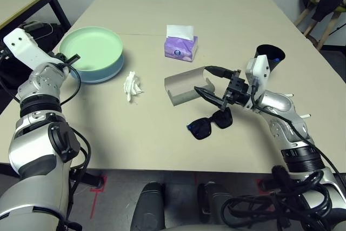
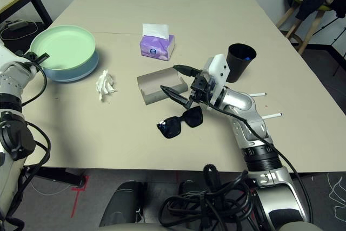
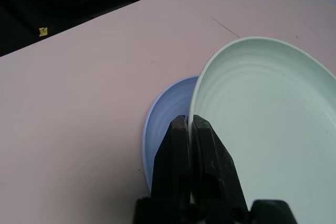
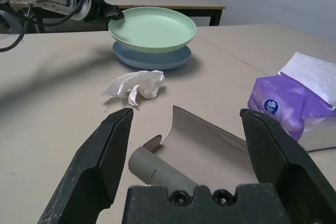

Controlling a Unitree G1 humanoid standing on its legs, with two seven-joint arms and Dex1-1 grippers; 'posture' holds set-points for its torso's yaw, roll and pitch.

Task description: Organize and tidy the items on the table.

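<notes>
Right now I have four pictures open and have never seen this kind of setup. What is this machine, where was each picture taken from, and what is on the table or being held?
It is a humanoid robot at a beige table. Two pictures come from cameras in its head, looking down; the other two from cameras on its wrists. The left gripper is shut on the rim of the mint-green plate, which is held just above the light blue plate. The right gripper is open and empty, facing the open grey glasses case. On the table lie black sunglasses, a crumpled tissue, a purple tissue box and a black cup.
</notes>
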